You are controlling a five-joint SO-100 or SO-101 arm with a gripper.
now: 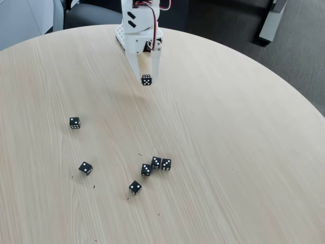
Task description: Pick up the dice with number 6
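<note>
Round wooden table [228, 152]. Left: two dice [74, 122] [85, 168], well apart. Near centre: four dice [134, 187] [146, 170] [156, 162] [166, 164]; the last two touch. Dark floor [299, 61] far right.

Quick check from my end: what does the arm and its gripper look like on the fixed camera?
The arm is white plastic with blocky, printed-looking segments and black servo parts showing in dark slots. Red and white cables loop along its upper part. The gripper has two flat, pale fingers narrowing toward the tips, one slightly tan. No printed markings are readable.
</note>
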